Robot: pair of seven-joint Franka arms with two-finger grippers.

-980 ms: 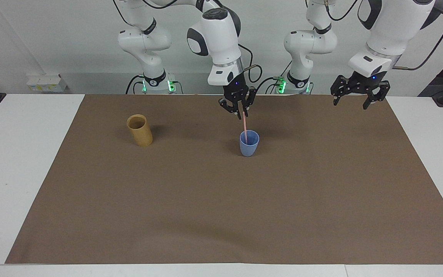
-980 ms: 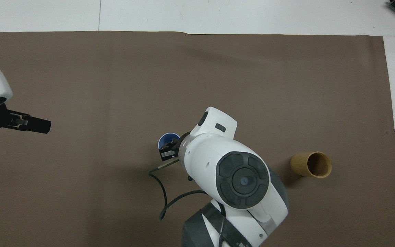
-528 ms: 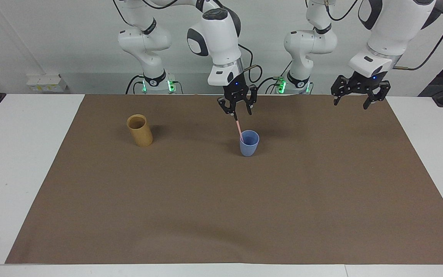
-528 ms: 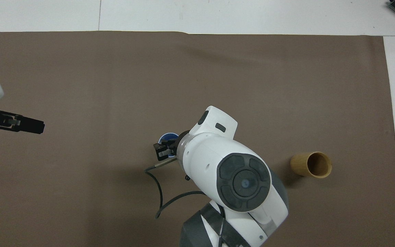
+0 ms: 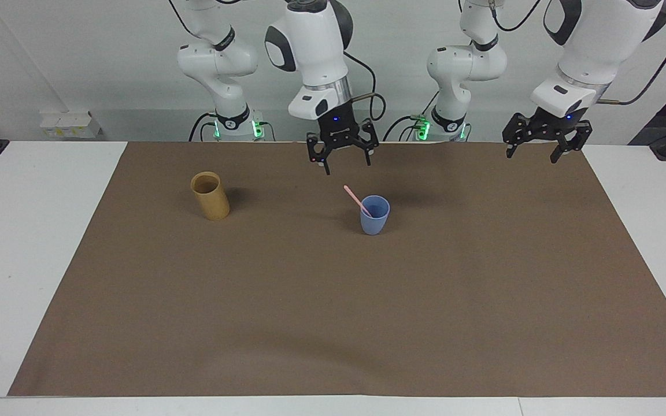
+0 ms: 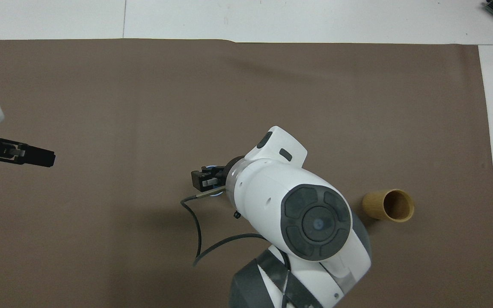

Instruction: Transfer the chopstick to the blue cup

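Right gripper [image 5: 340, 163] hangs over the brown mat [image 5: 333, 323] just above the blue cup [image 5: 374, 216], fingers spread wide, holding nothing. Chopstick [image 5: 357, 200] stands in the cup, leaning on its rim toward the right arm's end. Left gripper [image 5: 544, 149] waits raised over the mat's edge, fingers apart, empty. Tan bamboo cup [image 5: 210, 196] stands well apart; bare mat all around.

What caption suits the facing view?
Chopstick leans in the blue cup; open right gripper above, left gripper waits.

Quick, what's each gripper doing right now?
Left gripper: open, empty, waiting.
Right gripper: open, empty, above the chopstick in the blue cup.
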